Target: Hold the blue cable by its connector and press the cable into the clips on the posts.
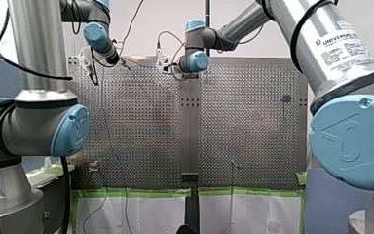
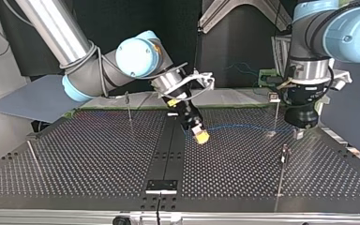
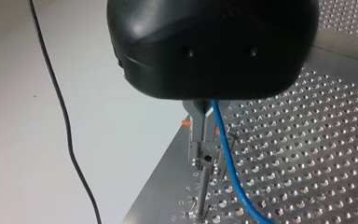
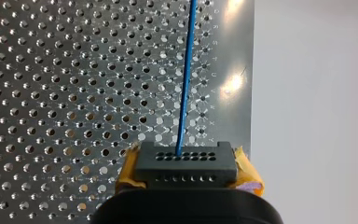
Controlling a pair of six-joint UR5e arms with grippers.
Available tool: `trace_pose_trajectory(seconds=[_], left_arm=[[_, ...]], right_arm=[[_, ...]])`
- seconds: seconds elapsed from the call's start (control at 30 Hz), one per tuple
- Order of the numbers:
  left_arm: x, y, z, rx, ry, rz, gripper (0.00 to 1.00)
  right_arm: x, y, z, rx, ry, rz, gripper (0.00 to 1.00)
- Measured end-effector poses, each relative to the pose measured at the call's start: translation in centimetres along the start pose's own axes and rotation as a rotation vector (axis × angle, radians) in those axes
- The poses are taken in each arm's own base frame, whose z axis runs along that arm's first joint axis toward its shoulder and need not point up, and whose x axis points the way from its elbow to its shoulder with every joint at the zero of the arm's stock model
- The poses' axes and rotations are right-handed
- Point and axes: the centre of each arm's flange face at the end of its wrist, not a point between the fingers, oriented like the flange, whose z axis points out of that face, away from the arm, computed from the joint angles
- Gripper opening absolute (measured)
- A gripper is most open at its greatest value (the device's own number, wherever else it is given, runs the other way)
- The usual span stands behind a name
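My right gripper (image 2: 200, 135) is clamping its yellow-padded jaws on the black connector (image 4: 186, 164), low over the bench (image 4: 51, 93). The blue cable (image 4: 185, 79) is running from it to my left gripper (image 3: 208, 133), beside a post (image 3: 203, 186). Whether the left gripper's jaws are closed, I cannot tell.

We read "UNIVERSAL ROBOTS" on the white label (image 1: 343, 46) on our right arm (image 1: 297, 19); its finer print is illegible. Small stamped letters (image 4: 213, 91) line the surface (image 4: 235, 56) edge, too faint to read surely.
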Motion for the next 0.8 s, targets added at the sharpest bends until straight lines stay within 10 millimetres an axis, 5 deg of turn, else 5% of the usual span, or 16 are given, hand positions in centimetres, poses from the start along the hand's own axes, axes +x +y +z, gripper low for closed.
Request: trace_pose_trajectory(seconds=[0.4, 0.8], left_arm=[[0.3, 0.8, 1.2, -0.004, -0.004, 0.032, 0.00], [2.1, 2.1, 4.5, -0.008, 0.007, 0.033, 0.00]], right_arm=[[1.6, -0.8, 0.5, 0.012, 0.035, 0.007, 0.00], [2.9, -1.3, 0.9, 0.013, 0.062, 0.031, 0.00]])
